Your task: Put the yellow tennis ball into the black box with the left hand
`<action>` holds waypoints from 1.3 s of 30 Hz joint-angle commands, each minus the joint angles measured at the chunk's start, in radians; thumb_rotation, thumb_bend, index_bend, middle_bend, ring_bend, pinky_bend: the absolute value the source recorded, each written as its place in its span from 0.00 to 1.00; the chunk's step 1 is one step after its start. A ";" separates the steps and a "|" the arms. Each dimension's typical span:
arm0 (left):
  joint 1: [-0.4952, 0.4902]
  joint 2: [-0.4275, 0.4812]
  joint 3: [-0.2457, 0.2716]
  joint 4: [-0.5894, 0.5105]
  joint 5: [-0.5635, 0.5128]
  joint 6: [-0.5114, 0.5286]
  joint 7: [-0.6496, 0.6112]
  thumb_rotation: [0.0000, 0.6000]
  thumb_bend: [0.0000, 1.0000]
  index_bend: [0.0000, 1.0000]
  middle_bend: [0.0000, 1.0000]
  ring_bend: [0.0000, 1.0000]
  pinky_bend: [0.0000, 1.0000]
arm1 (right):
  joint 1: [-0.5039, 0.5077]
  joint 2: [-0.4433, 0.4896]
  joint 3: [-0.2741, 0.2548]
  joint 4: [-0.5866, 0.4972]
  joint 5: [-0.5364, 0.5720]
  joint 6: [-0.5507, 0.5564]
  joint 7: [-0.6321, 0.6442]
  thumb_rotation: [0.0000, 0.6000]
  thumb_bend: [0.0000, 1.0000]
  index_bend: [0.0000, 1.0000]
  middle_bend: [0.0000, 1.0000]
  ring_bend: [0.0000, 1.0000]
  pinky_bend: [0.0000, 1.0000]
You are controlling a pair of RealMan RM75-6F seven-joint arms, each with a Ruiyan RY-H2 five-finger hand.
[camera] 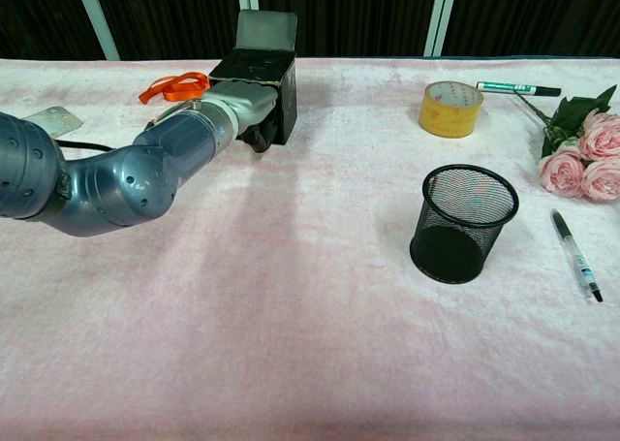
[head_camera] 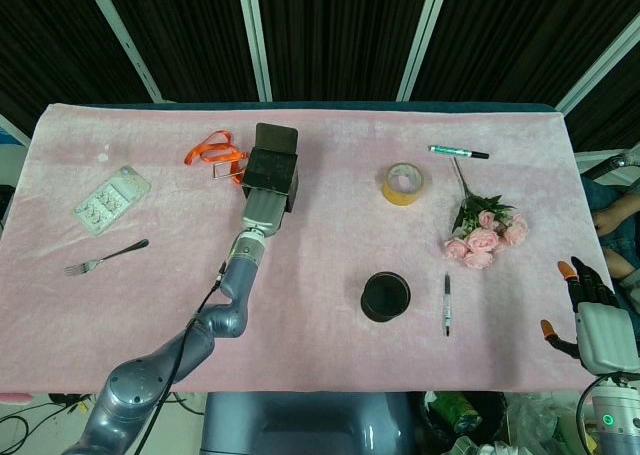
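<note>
Your left hand [camera: 254, 103] sits at the box [head_camera: 272, 171]; fingers hidden, grip unclear. Right hand [head_camera: 596, 327] spread, empty. No writing legible.

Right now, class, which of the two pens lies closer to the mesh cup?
The clear pen, lying just right of the mesh cup; the green marker lies far back, beyond the roses.

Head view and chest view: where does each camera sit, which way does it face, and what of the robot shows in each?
Head view: high above the near edge, looking steeply down on the whole pink table; shows the left arm, the left hand at the black box, and the right hand at lower right.
Chest view: low at the near edge, looking across the table; shows only the left arm and left hand.
Shared: box, left hand, mesh pen cup, tape roll, roses.
</note>
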 commanded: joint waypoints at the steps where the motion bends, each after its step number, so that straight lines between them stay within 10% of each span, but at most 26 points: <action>1: -0.031 -0.025 -0.002 0.061 0.020 -0.019 -0.018 1.00 0.80 0.83 1.00 1.00 1.00 | 0.000 0.000 0.002 -0.003 0.005 -0.001 0.000 1.00 0.24 0.03 0.00 0.04 0.17; 26: 0.019 -0.037 0.001 0.100 0.066 -0.029 -0.040 1.00 0.77 0.83 1.00 0.99 1.00 | -0.004 -0.002 0.005 -0.005 0.010 0.005 -0.006 1.00 0.25 0.03 0.00 0.04 0.17; 31: 0.067 -0.001 0.007 0.017 0.057 -0.016 0.021 1.00 0.65 0.70 0.84 0.84 0.99 | -0.005 -0.003 0.006 -0.004 0.010 0.008 -0.006 1.00 0.25 0.03 0.00 0.04 0.17; 39: 0.319 0.369 0.096 -0.802 0.041 0.198 0.174 1.00 0.54 0.40 0.60 0.54 0.77 | -0.004 -0.008 0.010 0.000 0.016 0.007 -0.013 1.00 0.25 0.03 0.00 0.04 0.17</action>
